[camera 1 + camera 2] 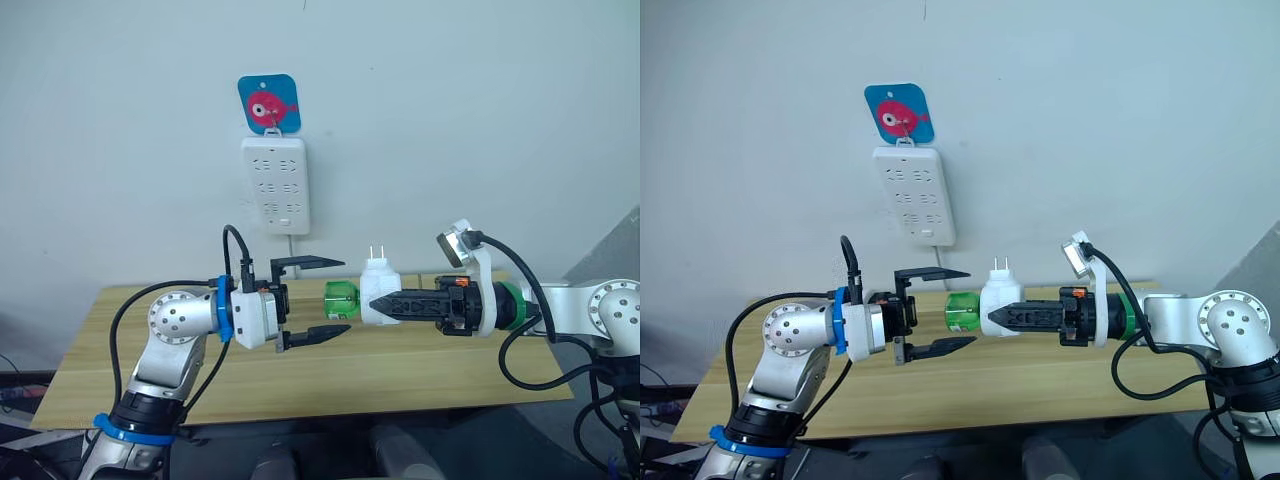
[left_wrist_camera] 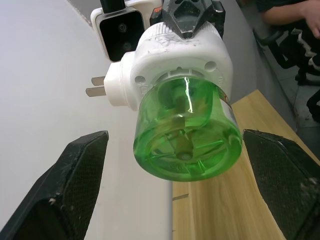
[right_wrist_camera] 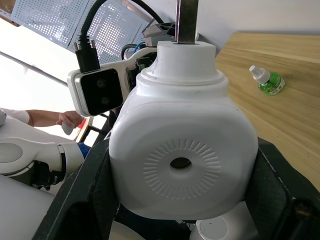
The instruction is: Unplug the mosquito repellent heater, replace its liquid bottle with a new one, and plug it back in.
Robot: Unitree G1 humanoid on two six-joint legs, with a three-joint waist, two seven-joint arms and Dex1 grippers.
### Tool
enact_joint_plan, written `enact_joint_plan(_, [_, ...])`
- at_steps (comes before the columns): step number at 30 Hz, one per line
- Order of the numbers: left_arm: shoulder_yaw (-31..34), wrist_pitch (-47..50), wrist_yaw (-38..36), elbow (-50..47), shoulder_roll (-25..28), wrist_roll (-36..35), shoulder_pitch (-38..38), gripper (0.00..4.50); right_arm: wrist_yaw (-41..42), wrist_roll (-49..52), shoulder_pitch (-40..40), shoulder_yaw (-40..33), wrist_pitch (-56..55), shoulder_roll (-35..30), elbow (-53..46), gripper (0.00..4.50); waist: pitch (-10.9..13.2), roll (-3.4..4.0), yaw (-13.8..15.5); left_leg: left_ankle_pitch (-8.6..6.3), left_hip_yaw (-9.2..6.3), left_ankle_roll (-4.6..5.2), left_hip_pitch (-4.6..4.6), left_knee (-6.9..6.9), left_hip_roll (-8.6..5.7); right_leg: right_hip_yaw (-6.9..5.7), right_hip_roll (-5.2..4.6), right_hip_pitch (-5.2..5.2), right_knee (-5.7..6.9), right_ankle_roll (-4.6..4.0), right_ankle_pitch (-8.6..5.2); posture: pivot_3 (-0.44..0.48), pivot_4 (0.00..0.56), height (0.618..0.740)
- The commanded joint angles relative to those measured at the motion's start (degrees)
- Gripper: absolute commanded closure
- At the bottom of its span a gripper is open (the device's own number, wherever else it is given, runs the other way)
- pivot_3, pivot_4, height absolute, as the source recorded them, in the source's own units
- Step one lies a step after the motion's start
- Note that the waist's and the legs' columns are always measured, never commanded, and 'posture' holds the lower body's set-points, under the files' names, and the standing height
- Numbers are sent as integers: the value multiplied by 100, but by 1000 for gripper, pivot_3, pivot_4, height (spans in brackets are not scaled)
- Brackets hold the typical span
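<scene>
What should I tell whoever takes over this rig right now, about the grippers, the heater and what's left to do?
Right gripper: shut on the mosquito repellent heater, held above the table, prongs up.
Left gripper: open, fingers either side of the green bottle, not gripping it.
Second bottle stands on the table.
Done: heater is out of the power strip on the wall.
Left: take the green bottle off the heater, fit the other one, plug back in.

no readable text, labels, brands or numbers on anything in view.
</scene>
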Motion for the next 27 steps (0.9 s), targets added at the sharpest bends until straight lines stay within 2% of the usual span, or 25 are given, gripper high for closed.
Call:
enact_joint_plan(1, [-43,-22,40,-142,28,-164,12,621,15,173,-118,-151,-100,8,-86,1508,0,0,0,0,-1,0,0,0,0,-1,0,0,0,0,0,-146,55,711])
enact_joint_plan(6, [-134,3,-5,-154,44,-244,32,2214,13,153,-127,-140,-93,20,-90,1508,0,0,0,0,0,0,0,2,0,0,0,1,0,0,0,-146,55,711])
enact_joint_plan(7, [-142,20,-5,-164,49,-259,33,2299,16,147,-127,-139,-88,19,-94,1508,0,0,0,0,0,0,0,2,0,0,0,1,0,0,0,-146,55,711])
enact_joint_plan(10, [-153,132,-28,-253,95,-335,34,2299,22,135,-131,-138,-78,15,-99,1508,0,0,0,0,0,0,0,2,0,-1,0,1,0,0,0,-146,55,711])
enact_joint_plan(12, [-196,858,-65,-473,310,-539,26,2299,72,115,-140,-170,-72,7,-103,1508,0,0,-1,0,-1,0,0,2,0,-1,0,1,0,0,0,-144,57,711])
enact_joint_plan(15, [-269,3556,220,-889,1042,-1297,-167,2299,274,14,-161,-225,20,-44,-159,1508,1,0,-18,0,-7,0,-1,2,1,-5,1,1,4,0,0,-137,57,711])
enact_joint_plan(18, [-244,6462,456,-1020,1764,-2831,-819,2299,741,-276,-204,-269,238,-134,-312,1508,6,-4,-18,0,-21,0,-3,2,1,-18,4,0,8,0,-1,-133,58,711])
enact_joint_plan(21, [-163,8208,529,-674,1987,-3841,-1538,2299,1111,-483,-253,-268,357,-166,-439,1508,5,-2,-19,0,-26,0,1,1,-1,-26,4,4,5,0,-1,-135,57,711])
enact_joint_plan(23, [-119,8580,584,-458,1906,-4020,-1845,2299,1238,-544,-276,-252,378,-159,-482,1508,6,-4,-16,0,-28,0,-1,0,-1,-29,5,3,4,0,-1,-135,57,711])
enact_joint_plan(26, [-132,8405,476,-542,1850,-3855,-1900,2299,1330,-625,-281,-238,364,-146,-506,1508,6,-3,-13,0,-29,0,0,-3,-1,-29,5,3,1,0,-1,-135,57,711])
enact_joint_plan(27, [-150,8141,388,-625,1830,-3688,-1848,1949,1327,-619,-273,-238,351,-145,-510,1508,6,-3,-18,0,-27,0,0,-4,-1,-27,5,3,1,0,-1,-141,58,711])
